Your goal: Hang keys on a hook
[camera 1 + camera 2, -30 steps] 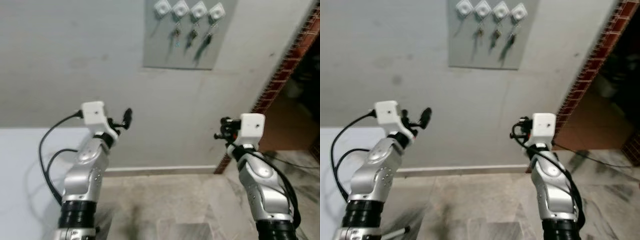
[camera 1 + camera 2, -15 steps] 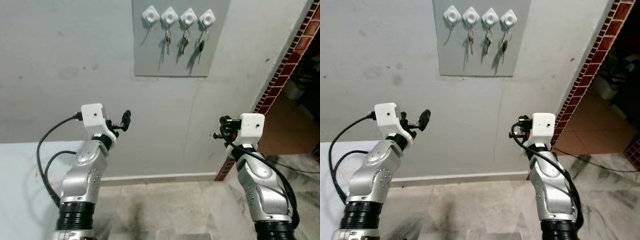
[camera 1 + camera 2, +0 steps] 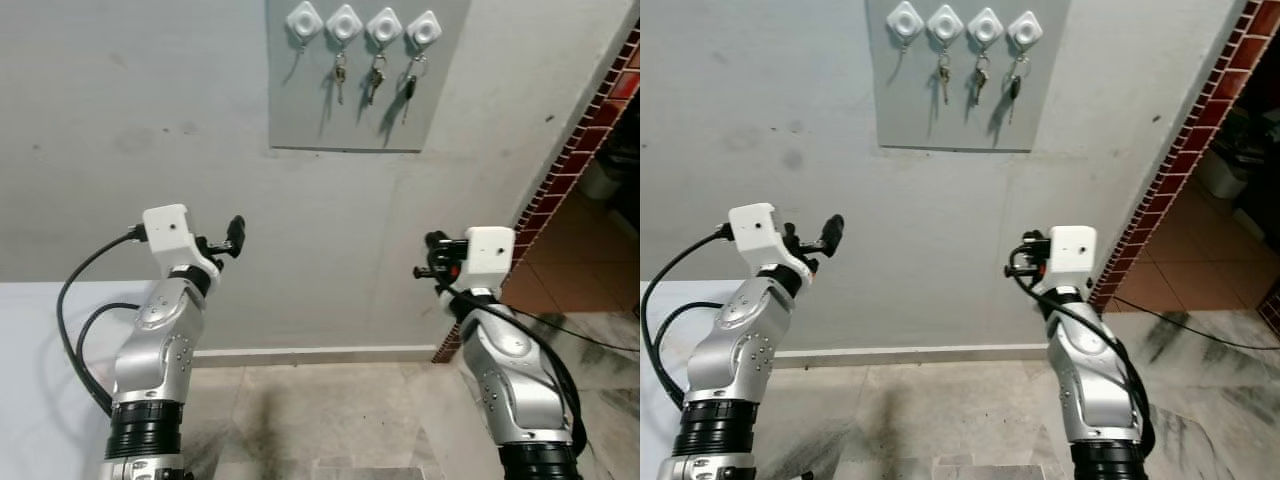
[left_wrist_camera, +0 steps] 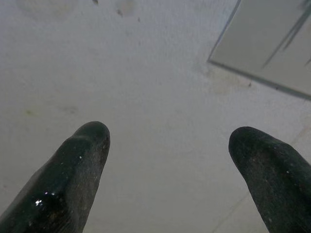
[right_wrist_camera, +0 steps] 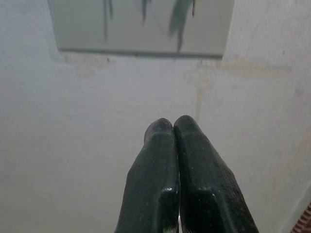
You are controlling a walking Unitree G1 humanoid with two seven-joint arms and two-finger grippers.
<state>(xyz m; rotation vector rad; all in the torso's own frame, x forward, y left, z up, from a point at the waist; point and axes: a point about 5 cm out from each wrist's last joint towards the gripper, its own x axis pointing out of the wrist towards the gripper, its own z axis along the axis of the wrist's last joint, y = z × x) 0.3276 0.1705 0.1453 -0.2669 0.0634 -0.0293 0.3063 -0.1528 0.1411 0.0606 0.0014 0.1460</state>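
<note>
Left eye view shows me a pale grey wall [image 3: 150, 120] straight ahead, with a brick-edged doorway [image 3: 580, 150] off to my right and tiled floor [image 3: 330, 420] below. High on the wall sits a grey backing panel [image 3: 365, 100] carrying a row of four white hooks [image 3: 364, 24]; the three on the right each have keys [image 3: 374, 82] dangling straight down, while the leftmost hook [image 3: 303, 18] looks bare. That free hook lies up and forward from both arms, and I judge it nearer my left side. The left pincer [image 3: 232, 238] is raised at chest height with its fingers [image 4: 77, 170] spread wide, gripping nothing. The right pincer [image 3: 436, 258] is raised to a similar height, well below the panel; in the right wrist view its fingertips [image 5: 194, 160] are pressed tight together and point up toward the panel, and I cannot make out any key between them. So any reach has to go upward and slightly leftward.
</note>
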